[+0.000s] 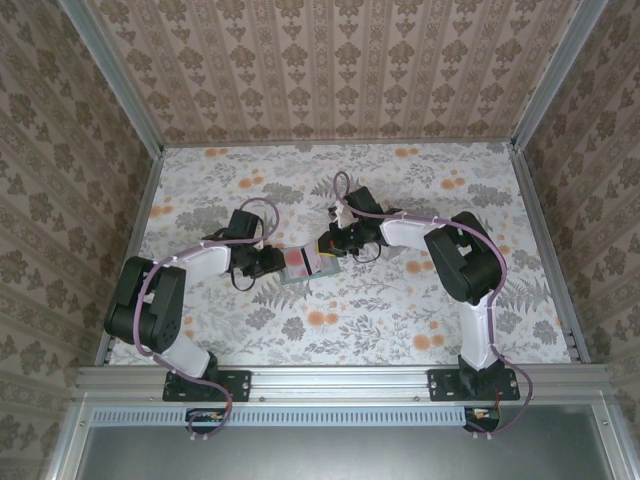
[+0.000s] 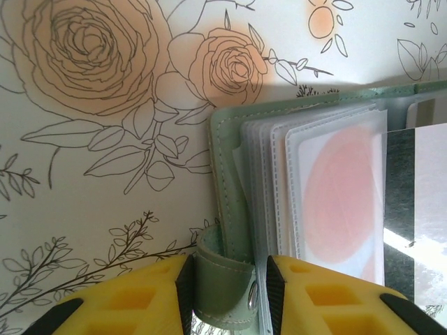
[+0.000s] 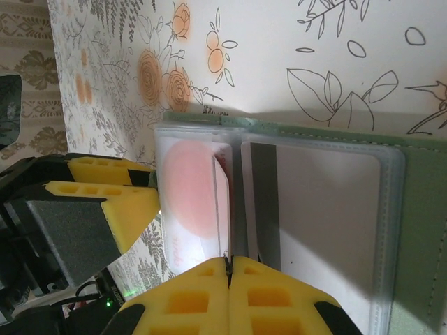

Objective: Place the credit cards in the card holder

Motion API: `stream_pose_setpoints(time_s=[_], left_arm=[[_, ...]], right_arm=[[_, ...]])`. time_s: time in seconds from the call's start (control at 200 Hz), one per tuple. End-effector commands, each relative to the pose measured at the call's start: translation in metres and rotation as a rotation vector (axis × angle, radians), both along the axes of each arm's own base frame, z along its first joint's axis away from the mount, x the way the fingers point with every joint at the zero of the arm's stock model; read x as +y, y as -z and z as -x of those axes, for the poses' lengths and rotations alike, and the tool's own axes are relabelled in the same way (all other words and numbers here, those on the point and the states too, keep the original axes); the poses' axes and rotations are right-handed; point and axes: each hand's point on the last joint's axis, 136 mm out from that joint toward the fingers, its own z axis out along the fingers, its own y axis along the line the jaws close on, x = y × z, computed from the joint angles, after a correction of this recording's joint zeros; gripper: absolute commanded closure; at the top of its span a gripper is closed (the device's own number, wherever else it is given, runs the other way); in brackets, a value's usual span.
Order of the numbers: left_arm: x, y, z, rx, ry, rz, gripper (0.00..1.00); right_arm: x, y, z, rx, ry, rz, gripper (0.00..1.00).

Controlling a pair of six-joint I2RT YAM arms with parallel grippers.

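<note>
The right pincer is pressed fully together at the fold between two clear sleeves of the opened card holder. A thin edge runs out from between its tips; I cannot tell whether that is a sleeve leaf or a card's rim. The left pincer stands narrowly apart with the holder's closing strap loose in the gap. The pads do not seem to grip the strap, so I judge it not yet clamped there as an anchor.

One credit card, a pale red disc showing through the frosted plastic, sits in the sleeve nearer the left pincer. A striped card lies in the neighbouring sleeve. The holder lies open on the flowered worktop, between the two pincers.

The step in hand looks like seating a card in its pocket. To do it well, the left grip should pin the strap low, so the holder neither slides nor lifts. The right should push along the plane of the sleeve, not down into it, keeping the card square to the pocket mouth so that no corner catches the stitching.

In the top view the left arm folds out to its own side, its forearm running low towards the middle. The right arm bends at a raised elbow, its forearm reaching inward and its wrist tipped down onto the holder.
</note>
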Motion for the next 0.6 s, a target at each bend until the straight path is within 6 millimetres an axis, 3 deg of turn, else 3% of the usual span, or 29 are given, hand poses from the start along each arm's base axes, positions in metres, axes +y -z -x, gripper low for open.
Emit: stream_pose_setpoints(time_s=[0.0, 0.595], left_arm=[[-0.0007, 0.005, 0.0044, 0.021, -0.002, -0.004, 0.65], [-0.0021, 0.0074, 0.0051, 0.025, 0.0, -0.001, 0.67]], right_arm=[[0.0001, 0.008, -0.0046, 0.005, 0.001, 0.02, 0.97], [0.0022, 0.0121, -0.0093, 0.006, 0.021, 0.016, 0.97]])
